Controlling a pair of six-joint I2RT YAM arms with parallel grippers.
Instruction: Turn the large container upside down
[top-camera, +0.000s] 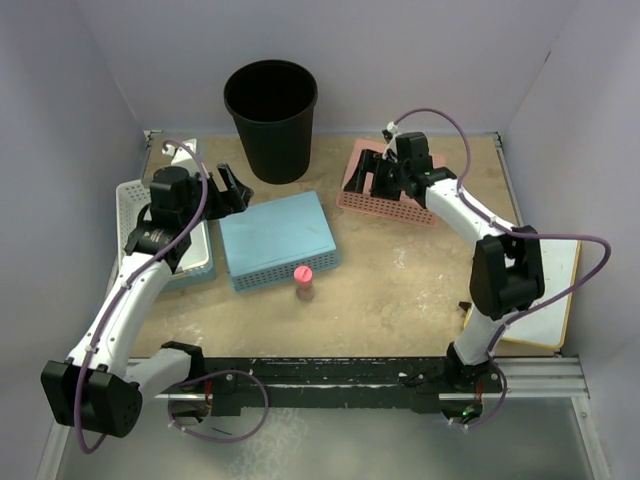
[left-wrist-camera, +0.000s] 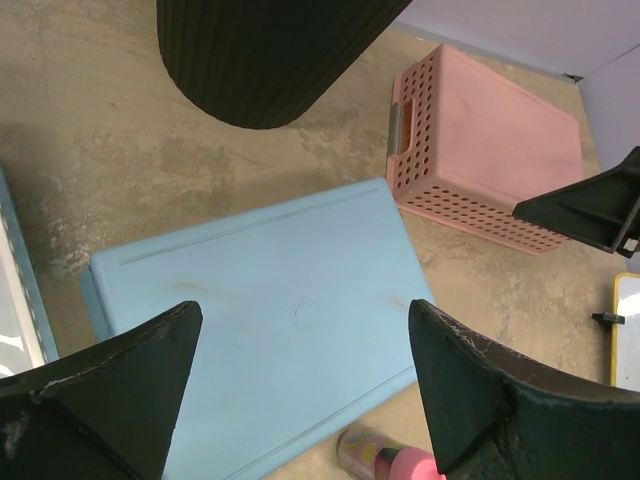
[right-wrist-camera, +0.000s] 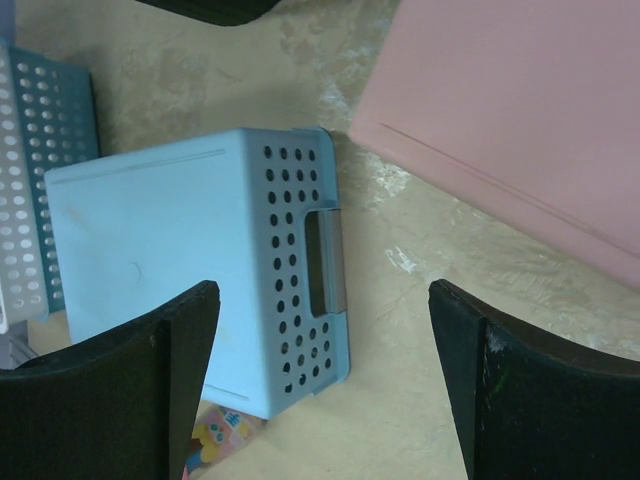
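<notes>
The large container (top-camera: 270, 105) is a tall black ribbed bin standing upright with its mouth up at the back middle of the table. In the left wrist view its lower wall (left-wrist-camera: 265, 60) fills the top edge. My left gripper (top-camera: 229, 190) hovers open just left of and in front of the bin, apart from it, with nothing between its fingers (left-wrist-camera: 455, 370). My right gripper (top-camera: 367, 177) is open over the left end of the pink basket (top-camera: 395, 200), to the right of the bin. The right wrist view catches only a sliver of the bin's base (right-wrist-camera: 215, 8).
An upturned blue basket (top-camera: 278, 238) lies in the middle, and a small pink-capped bottle (top-camera: 304, 283) stands just in front of it. A white basket nested in a blue one (top-camera: 165, 240) sits at the left. A yellow-edged white board (top-camera: 555, 300) lies at the right edge.
</notes>
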